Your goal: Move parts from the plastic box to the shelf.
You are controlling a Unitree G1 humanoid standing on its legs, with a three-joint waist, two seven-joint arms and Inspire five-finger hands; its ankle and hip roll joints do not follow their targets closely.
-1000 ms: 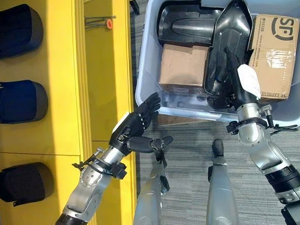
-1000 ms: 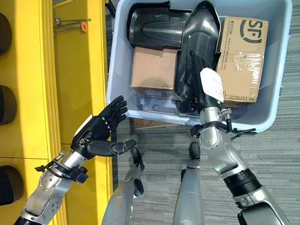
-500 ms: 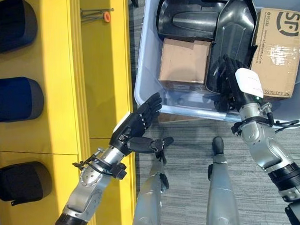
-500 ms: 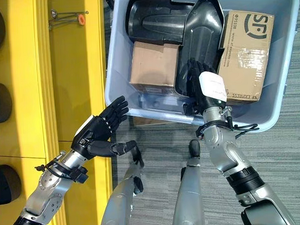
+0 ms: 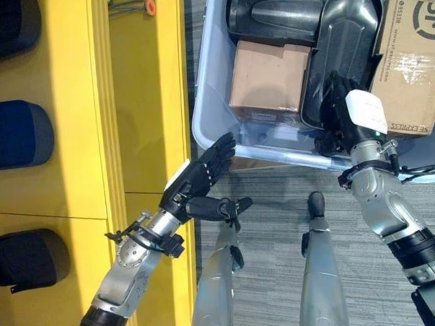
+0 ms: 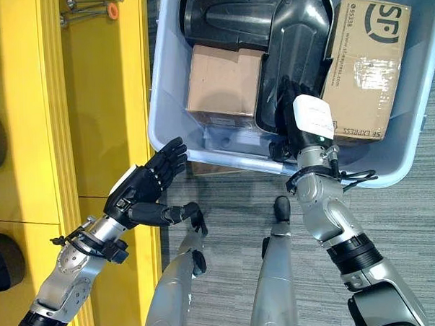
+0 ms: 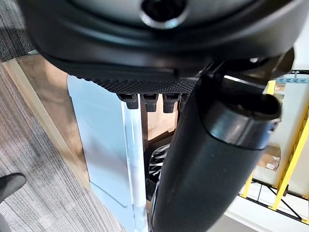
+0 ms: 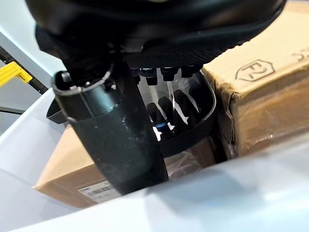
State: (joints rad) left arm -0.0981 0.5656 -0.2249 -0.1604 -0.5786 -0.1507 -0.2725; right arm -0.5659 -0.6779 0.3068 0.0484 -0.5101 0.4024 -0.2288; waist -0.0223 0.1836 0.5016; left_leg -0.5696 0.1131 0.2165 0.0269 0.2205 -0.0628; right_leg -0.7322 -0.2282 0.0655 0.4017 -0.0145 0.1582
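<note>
Inside the pale plastic box, the right hand lies with fingers spread flat against a long black part leaning between two cardboard boxes, not curled round it. Left of the box's near corner, the left hand hovers wide open, empty, beside the yellow shelf.

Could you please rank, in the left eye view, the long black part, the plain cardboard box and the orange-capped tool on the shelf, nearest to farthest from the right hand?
From the right hand:
1. Long black part, under its fingers.
2. Plain cardboard box, beside it to the left.
3. Orange-capped tool, far left on the yellow shelf.
</note>
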